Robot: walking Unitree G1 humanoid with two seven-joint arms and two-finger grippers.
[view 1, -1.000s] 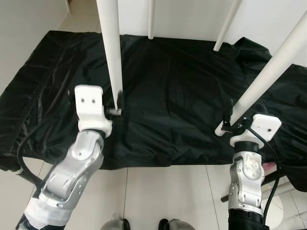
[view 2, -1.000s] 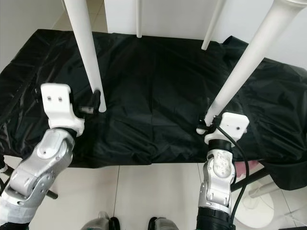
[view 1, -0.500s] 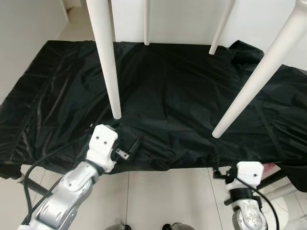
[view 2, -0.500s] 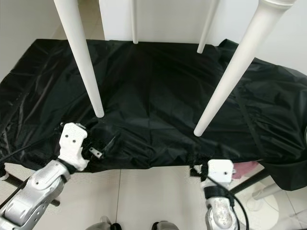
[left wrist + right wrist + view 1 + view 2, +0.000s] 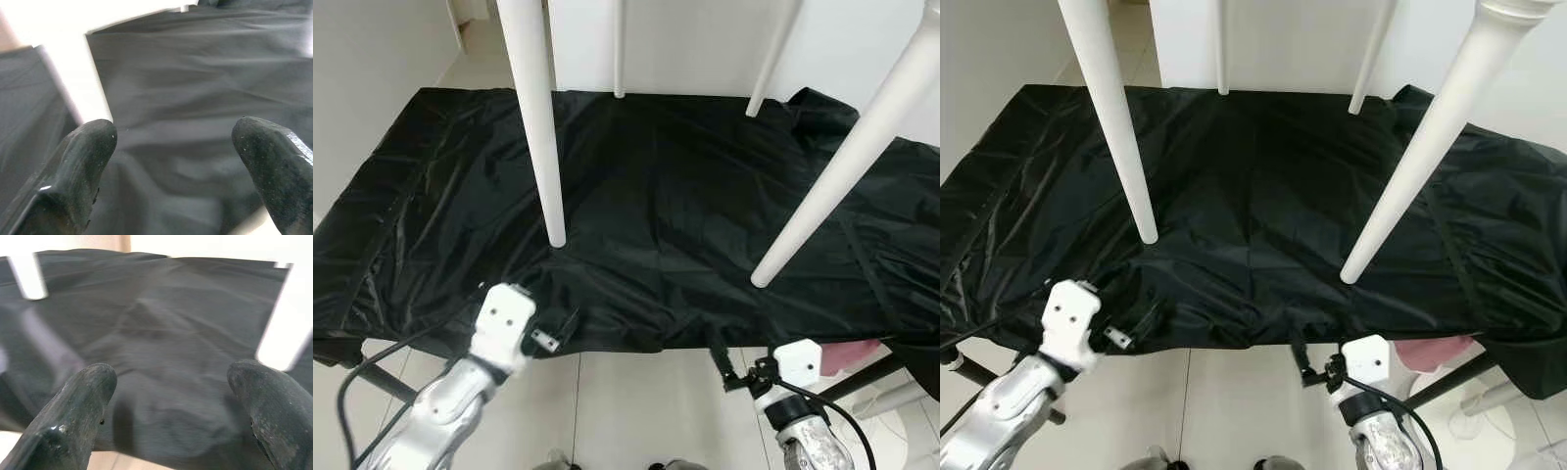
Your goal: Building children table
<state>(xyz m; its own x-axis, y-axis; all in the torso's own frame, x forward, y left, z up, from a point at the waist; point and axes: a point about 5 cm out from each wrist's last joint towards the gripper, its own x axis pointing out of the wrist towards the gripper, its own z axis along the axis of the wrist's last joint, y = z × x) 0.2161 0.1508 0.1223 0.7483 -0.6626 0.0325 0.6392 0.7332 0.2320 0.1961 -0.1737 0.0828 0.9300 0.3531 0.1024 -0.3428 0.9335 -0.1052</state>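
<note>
left eye view, table: four smooth white tapered round legs of a child's table (image 5: 536,117) reach down from above, their rounded tips standing on the sheet; the two near legs look thick, the two far ones thin
left eye view, cover: wrinkled glossy black plastic sheet (image 5: 666,186) spread over a worktop, its front edge draping towards the pale tiled floor (image 5: 636,411)
left eye view, left tool (image 5: 560,333): at the sheet's front edge, below the near left leg tip and apart from it, holding nothing; white wrist block on a silver arm
left eye view, right tool (image 5: 724,364): low over the floor just off the front edge, below the near right leg (image 5: 842,166), not touching it
right eye view, legs: near right leg shows a turned ring at its top; same layout otherwise
right eye view, extra: a pink object (image 5: 1425,352) peeks from under the sheet's right front corner
left wrist view, left tool (image 5: 176,166): two black fingers (image 5: 78,171) spread wide, nothing between them but sheet; a blurred white leg beyond
right wrist view, right tool (image 5: 171,401): fingers (image 5: 73,416) parted wide, released; white leg tips beyond on the black sheet
</note>
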